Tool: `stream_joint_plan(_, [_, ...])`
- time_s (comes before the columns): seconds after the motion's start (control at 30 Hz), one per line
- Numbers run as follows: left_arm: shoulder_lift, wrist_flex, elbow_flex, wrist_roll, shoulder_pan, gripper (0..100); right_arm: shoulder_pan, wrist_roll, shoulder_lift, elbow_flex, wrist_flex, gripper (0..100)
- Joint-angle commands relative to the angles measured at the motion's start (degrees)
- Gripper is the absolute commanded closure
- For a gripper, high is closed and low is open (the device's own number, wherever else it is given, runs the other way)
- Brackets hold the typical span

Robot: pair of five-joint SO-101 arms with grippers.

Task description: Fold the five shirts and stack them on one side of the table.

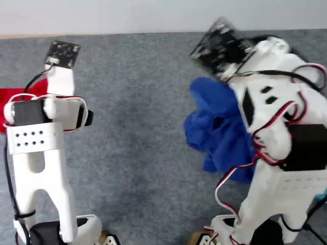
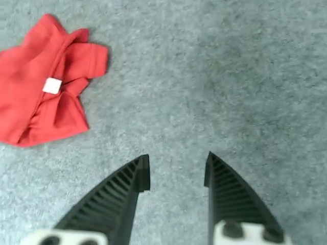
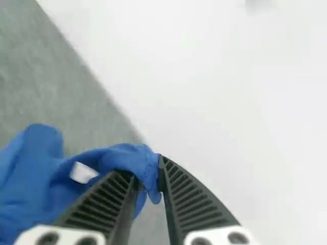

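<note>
Pinching a fold of the blue shirt [image 3: 41, 173] in the right gripper [image 3: 148, 176], jaws clamped on cloth, bunched fabric raised off the grey table [image 1: 138, 102] on the right side, probably to shake it loose for folding. Hovering the left gripper [image 2: 176, 171], spread apart and empty, above the table near the crumpled red shirt [image 2: 41, 97] at the left edge.

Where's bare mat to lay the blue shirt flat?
Widest bare mat lies between the two arms, far edge to near bases. Also bare under the open left gripper, beside the red shirt. Crowded on the right, where the right gripper holds the bunched blue shirt by its arm.
</note>
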Motion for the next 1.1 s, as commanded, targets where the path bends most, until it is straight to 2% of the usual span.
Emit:
stream_joint_plan(0.0, [-2.02,0.7,-2.07,0.35,-2.55,82,-3.03,2.64,-2.07,-3.08,-6.02,98.8])
stream_joint_plan(0.07, [-2.02,0.7,-1.98,0.35,-3.43,82,-2.51,3.34,-1.71,-3.08,-7.25,98.8])
stream_joint_plan(0.3, [-1.85,0.44,-1.71,0.26,-2.99,82,6.81,3.6,0.48,-0.88,-7.16,98.8])
stream_joint_plan(0.43, [-1.49,0.26,-1.54,0.18,-1.67,82,7.78,3.6,1.89,-0.88,-2.68,98.8])
stream_joint_plan(0.5, [-1.49,0.26,-0.13,0.09,1.49,82,7.69,3.69,2.77,-0.88,0.66,98.8])
stream_joint_plan(0.63, [-1.49,-3.16,5.58,0.09,12.4,82,7.87,3.6,5.14,-0.88,4.62,98.8])
stream_joint_plan(0.77, [-1.41,-11.6,13.05,0.26,21.27,82,7.96,3.6,7.25,-0.88,7.34,98.8])
stream_joint_plan(1.07, [-1.32,-30.42,25.45,0.35,34.2,82,11.65,3.52,10.86,-0.88,7.69,98.8])
